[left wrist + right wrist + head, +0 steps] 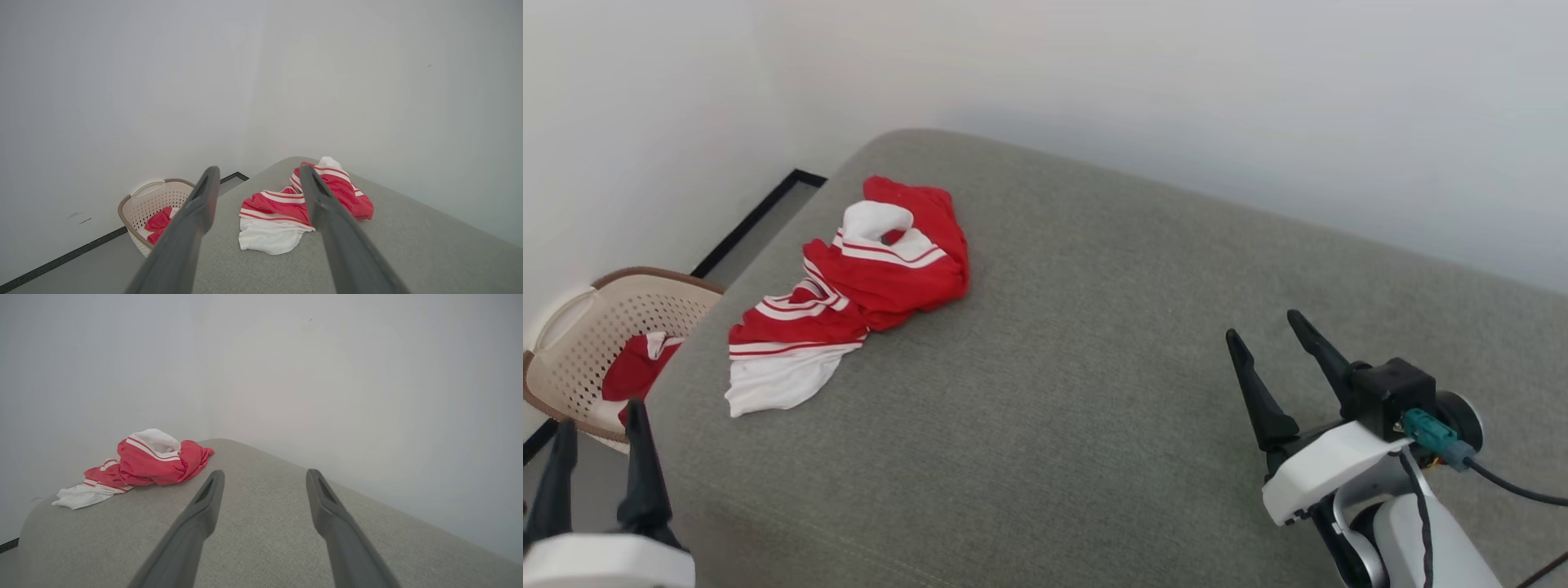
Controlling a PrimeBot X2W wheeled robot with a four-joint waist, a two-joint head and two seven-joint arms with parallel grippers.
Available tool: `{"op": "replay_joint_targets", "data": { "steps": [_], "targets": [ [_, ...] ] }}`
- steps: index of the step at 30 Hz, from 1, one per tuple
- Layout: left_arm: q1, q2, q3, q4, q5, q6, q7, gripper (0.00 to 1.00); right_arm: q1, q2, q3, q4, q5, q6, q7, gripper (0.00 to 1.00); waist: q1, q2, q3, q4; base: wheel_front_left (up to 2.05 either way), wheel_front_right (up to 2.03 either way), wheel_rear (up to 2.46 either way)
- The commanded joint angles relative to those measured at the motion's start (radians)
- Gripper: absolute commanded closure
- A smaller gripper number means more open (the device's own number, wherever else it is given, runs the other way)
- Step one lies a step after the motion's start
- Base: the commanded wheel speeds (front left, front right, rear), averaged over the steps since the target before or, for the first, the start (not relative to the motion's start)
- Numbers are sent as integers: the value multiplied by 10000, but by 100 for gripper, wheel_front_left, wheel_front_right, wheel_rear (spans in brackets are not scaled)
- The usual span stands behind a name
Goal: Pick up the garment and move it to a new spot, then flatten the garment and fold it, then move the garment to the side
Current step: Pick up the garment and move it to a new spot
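**Stock on hand: two grippers, one jersey, one basket**

Grippers: two, both under my control, four dark fingers in all.

- Left gripper (599,417): one. It sits at the near left end of the grey upholstered surface (1094,367). Its two fingers are spread wide with nothing between them.
- Right gripper (1262,324): one. It stands over bare fabric at the near right. Its fingers are likewise parted and it grasps nothing. I count one teal connector (1425,429) with a black cable on its wrist.

Garment: one red jersey (849,294), lying in a crumpled heap on the far left part of the surface. It has white-and-red striped trim, and a white panel spills towards the left edge. It is well apart from the right gripper, and neither gripper touches it. In my left wrist view it lies ahead, past the fingertips.

Container: one cream perforated laundry basket (645,278) with a brown rim. It stands on the floor just beside the left end of the surface.

Contents: one red-and-white cloth (633,367), bunched inside the basket.
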Motion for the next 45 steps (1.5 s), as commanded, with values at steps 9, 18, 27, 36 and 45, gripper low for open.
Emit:
{"op": "replay_joint_targets", "data": {
  "steps": [9, 18, 27, 36, 45],
  "targets": [
    [-2180, 338, -245, 1353, -259, -668, -203, 0, -498, -248, -247, -861, -409, -7, 543, 0, 0, -1, 1417, -916, 0, 0, 0],
    [-4748, 787, -337, 3462, -643, -1295, -250, 0, -1195, -625, -393, -1866, -717, -7, 1098, 0, 0, -1, 3173, -1794, 0, 0, 0],
    [-7426, 1283, -922, 6811, -1215, -1682, 1166, 0, -1628, -920, -503, -2769, -964, -7, 1665, 0, 0, -1, 4626, -2263, 0, 0, 0],
    [-9554, 1328, -1246, 10589, -1790, -1586, 4523, 0, -1625, -1166, -514, -3488, -1088, -7, 2339, 0, 0, -1, 5418, -2403, 0, 0, 0],
    [-10107, 733, -1663, 12481, -2010, -1636, 6797, 0, -1597, -1230, -483, -3943, -1068, -7, 2738, 0, 0, -1, 5591, -2453, 0, 0, 0]
  ]
}}
